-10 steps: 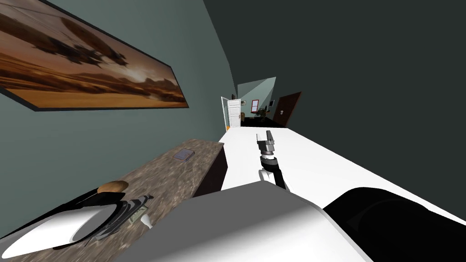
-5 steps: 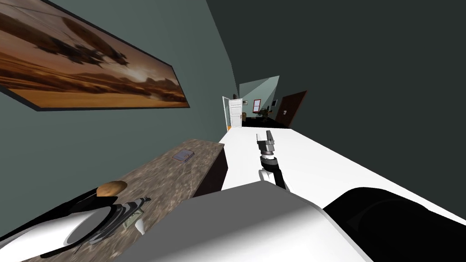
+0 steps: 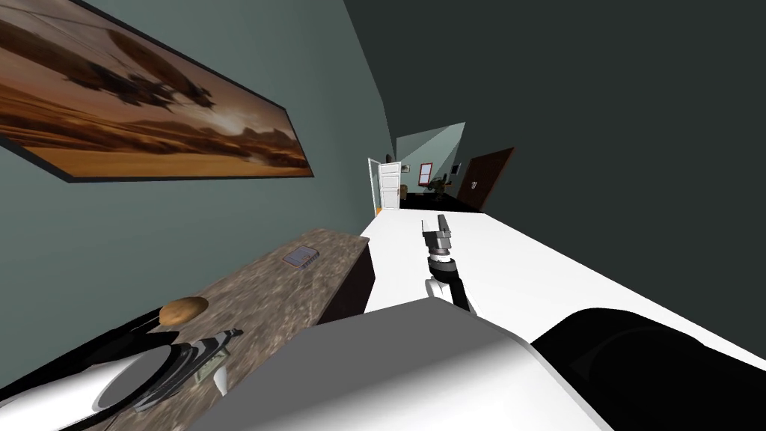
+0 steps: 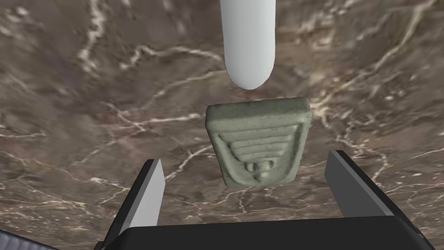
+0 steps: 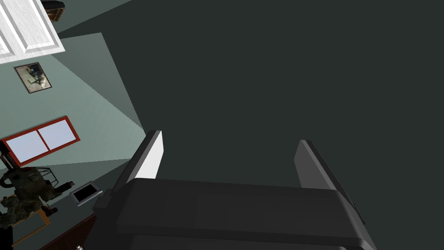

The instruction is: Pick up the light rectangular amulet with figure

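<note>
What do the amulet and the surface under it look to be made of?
Grey-green rectangular amulet: looks like stone or fired clay, matte, grainy, with a raised stepped figure. Brown counter top: seems marble-like stone, by its pale branching veins; finish unclear.

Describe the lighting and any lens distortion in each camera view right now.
Head view: rolled and very wide, so the walls splay and the framed picture slants; the far white door is bright, the right wall is dark. Left wrist view: even light, the amulet shows softly shaded relief, no clear cast shadow on the marbled counter. Right wrist view: dim and flat behind the right gripper.
</note>
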You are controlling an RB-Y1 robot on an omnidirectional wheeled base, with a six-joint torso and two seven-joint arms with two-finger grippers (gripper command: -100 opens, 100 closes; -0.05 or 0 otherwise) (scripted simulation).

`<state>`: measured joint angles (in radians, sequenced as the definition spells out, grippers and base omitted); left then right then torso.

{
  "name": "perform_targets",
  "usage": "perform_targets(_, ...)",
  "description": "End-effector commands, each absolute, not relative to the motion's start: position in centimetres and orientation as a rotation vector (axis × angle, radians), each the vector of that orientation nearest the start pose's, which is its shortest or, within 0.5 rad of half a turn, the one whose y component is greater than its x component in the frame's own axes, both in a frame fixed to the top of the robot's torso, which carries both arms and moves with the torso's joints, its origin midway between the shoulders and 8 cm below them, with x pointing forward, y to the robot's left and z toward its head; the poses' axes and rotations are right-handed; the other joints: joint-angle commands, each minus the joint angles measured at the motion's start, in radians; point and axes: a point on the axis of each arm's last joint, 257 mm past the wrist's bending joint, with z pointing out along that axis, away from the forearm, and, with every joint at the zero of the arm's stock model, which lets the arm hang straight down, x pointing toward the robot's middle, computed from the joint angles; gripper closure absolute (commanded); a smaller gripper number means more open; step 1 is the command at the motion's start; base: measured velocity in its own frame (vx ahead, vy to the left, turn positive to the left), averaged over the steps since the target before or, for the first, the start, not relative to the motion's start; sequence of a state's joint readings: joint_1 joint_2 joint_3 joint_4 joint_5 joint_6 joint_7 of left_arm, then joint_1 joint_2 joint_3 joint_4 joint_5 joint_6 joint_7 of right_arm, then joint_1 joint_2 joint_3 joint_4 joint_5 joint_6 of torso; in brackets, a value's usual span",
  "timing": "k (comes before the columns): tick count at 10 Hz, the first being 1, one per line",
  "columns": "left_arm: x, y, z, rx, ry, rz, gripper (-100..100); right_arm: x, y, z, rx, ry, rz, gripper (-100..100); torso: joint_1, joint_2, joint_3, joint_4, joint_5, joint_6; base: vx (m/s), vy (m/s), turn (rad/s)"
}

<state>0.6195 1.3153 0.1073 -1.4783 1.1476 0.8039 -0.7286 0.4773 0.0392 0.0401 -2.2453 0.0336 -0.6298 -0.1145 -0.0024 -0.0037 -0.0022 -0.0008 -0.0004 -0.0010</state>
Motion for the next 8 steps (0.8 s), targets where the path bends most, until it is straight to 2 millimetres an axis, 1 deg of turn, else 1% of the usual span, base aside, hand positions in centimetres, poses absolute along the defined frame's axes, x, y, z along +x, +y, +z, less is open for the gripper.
perform_targets(1, 18.0, 67.7, -34.2, -1.389, 2.432, 0.230, -100, 33.1, -26.0, 4.0, 0.612, 0.491, 1.462, 0, 0.000, 0.000, 0.000, 0.000, 0.000, 0.000, 0.053, -0.028, 0.087)
perform_targets(2, 18.0, 67.7, -34.2, -1.352, 2.455, 0.237, -100, 33.1, -26.0, 4.0, 0.612, 0.491, 1.462, 0, 0.000, 0.000, 0.000, 0.000, 0.000, -0.001, 0.053, -0.034, 0.066)
perform_targets(3, 17.5, 68.2, -34.4, -1.382, 2.434, 0.224, -100, 33.1, -26.0, 4.0, 0.612, 0.491, 1.462, 0, 0.000, -0.001, 0.000, 0.000, 0.000, 0.000, 0.081, -0.039, 0.118)
perform_targets(4, 17.5, 68.2, -34.4, -1.347, 2.455, 0.231, -100, 33.1, -26.0, 4.0, 0.612, 0.491, 1.462, 0, -0.001, -0.002, -0.001, 0.000, 0.000, -0.001, 0.072, -0.039, 0.045)
perform_targets(5, 17.5, 68.2, -34.4, -1.329, 2.466, 0.234, -100, 33.1, -26.0, 4.0, 0.612, 0.491, 1.462, 0, -0.001, -0.002, -0.001, 0.000, 0.000, 0.000, 0.027, -0.022, -0.029)
perform_targets(6, 16.9, 68.8, -34.7, -1.352, 2.450, 0.223, -100, 33.1, -26.0, 4.0, 0.612, 0.491, 1.462, 0, 0.000, 0.000, 0.000, 0.000, 0.000, 0.000, 0.042, -0.038, 0.070)
perform_targets(8, 16.9, 68.8, -34.7, -1.312, 2.473, 0.231, -100, 33.1, -26.0, 4.0, 0.612, 0.491, 1.462, 0, -0.001, -0.001, 0.000, 0.000, 0.000, 0.000, 0.046, -0.028, 0.042)
